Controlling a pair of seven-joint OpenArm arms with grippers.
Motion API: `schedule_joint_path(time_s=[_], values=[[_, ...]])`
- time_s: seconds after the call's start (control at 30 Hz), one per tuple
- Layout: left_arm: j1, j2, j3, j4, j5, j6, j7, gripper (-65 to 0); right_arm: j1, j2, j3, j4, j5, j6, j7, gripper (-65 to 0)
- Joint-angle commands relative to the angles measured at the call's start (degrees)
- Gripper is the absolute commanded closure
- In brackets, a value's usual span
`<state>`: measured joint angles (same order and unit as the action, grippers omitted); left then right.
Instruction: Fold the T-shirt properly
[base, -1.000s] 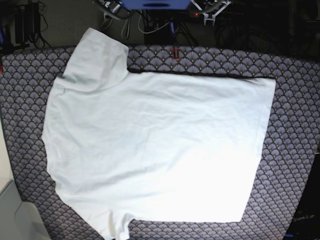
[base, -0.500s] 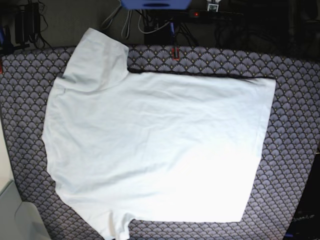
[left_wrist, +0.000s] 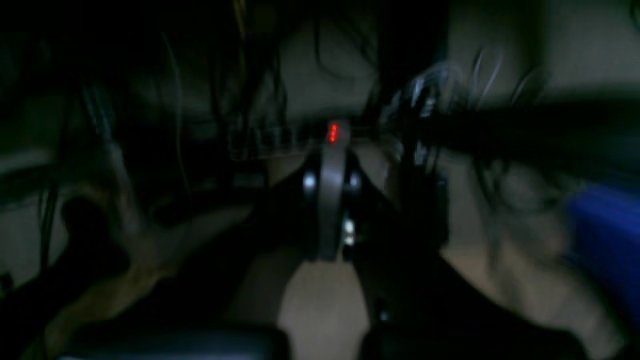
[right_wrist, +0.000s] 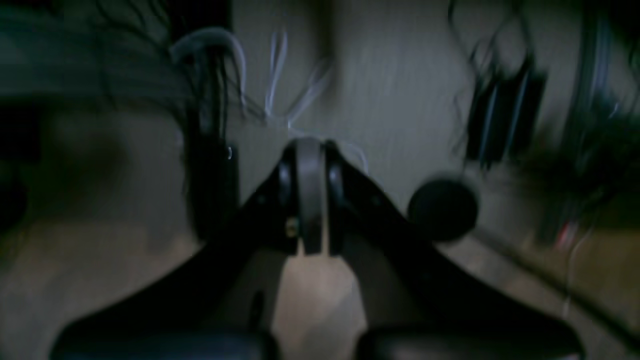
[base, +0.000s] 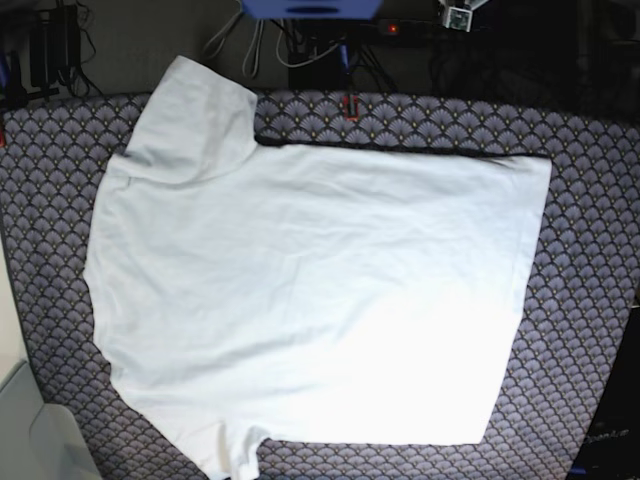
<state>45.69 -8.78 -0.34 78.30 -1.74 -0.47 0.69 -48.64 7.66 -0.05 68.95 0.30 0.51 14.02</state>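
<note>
The T-shirt (base: 310, 300) is laid flat and spread across the purple-grey scallop-patterned cloth (base: 590, 250) covering the counter, w/ one short sleeve (base: 195, 120) pointing to the far-left corner and a second sleeve (base: 235, 455) at the near edge; the straight hem edge runs down the right side of the base view. No fold has been made yet, so the task is judged to be at its very start: shirt flattened, first grasp not yet begun. Neither arm is seen over the cloth in the base view; only a small bit of hardware is glimpsed at the top edge, too small to be identified. In the left wrist view the left gripper (left_wrist: 327, 150) is seen w/ fingers pressed together, nothing held, pointed at dark cables and a red indicator light (left_wrist: 333, 133) beyond the counter. In the right wrist view the right gripper (right_wrist: 310, 150) is likewise shown pinched closed and empty, aimed at cables and bare floor. Both wrist views are blurred, so finer detail can't be told. For the next move, both grippers would prob. need to be brought down over the shirt, fingers opened, and two matched points along one long edge (e.g. sleeve side and hem side) pinched through thin cloth w/o catching the patterned cloth underneath.
</note>
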Motion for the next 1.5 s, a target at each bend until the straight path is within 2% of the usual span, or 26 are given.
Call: schedule_joint_path(time_s=[0.0,0.23,0.37,0.5,0.6,0.67,0.77,0.87,0.97,1.03,1.1,1.27,1.37,1.47], values=[[2.44,-0.85,-0.06,3.85,-1.12,-0.19,-0.38,-0.3,-3.18,1.17,0.19,3.62,0.36,-0.21,0.88,0.0],[8.68,-6.57,-0.06,20.99,-10.79,-0.19,-0.29,-0.3,-16.37,5.13,1.42,27.36,0.45,-0.21,0.88,0.0],[11.85,-10.43,-0.06,29.26,-15.01,0.25,-0.29,-0.4,-21.91,5.13,4.85,39.49,0.45,-0.21,0.88,-0.8],[13.34,-13.07,-0.06,34.36,-16.86,0.34,-0.29,-0.5,-22.96,5.22,5.81,45.73,0.45,-0.21,0.97,-9.7],[13.34,-14.13,-0.06,35.24,-17.91,0.34,-0.2,-0.9,-19.45,5.13,5.81,45.82,0.45,-0.21,0.97,-17.4],[13.43,-14.92,-0.06,35.41,-18.0,0.34,-0.2,-4.9,-17.51,4.95,5.9,45.73,1.16,-0.21,0.88,-20.9],[14.4,-16.06,-0.06,35.76,-19.76,0.25,-0.2,-19.0,-16.19,5.39,5.72,45.73,6.87,-0.12,0.88,-24.5],[14.57,-18.08,-0.06,35.76,-21.6,-0.01,-0.29,-30.7,-14.35,7.5,5.64,45.73,13.2,-0.12,0.79,-26.5],[14.4,-19.31,-0.06,35.76,-23.71,0.25,-0.29,-37.4,-13.47,10.32,5.37,45.82,19.27,0.15,-1.41,-27.9],[14.31,-20.46,-0.14,35.76,-24.68,0.34,-0.29,-39.3,-12.15,11.9,5.29,45.73,24.36,3.05,-3.78,-28.7],[14.13,-20.98,-0.14,35.76,-25.73,0.34,-0.29,-39.5,-10.21,12.6,5.72,45.73,30.34,7.88,-7.65,-29.6],[14.04,-21.16,-0.76,35.76,-25.91,0.34,-0.29,-39.5,-3.97,14.54,5.9,45.21,40.45,16.5,-20.83,-33.2],[14.31,-20.72,-3.22,35.76,-26.0,0.34,-0.2,-39.5,-0.54,14.36,6.34,44.85,42.3,18.26,-25.67,-33.9],[14.48,-20.72,-4.54,35.76,-26.0,0.34,-0.2,-39.5,1.65,13.48,8.27,44.33,42.39,19.57,-27.96,-33.9]])
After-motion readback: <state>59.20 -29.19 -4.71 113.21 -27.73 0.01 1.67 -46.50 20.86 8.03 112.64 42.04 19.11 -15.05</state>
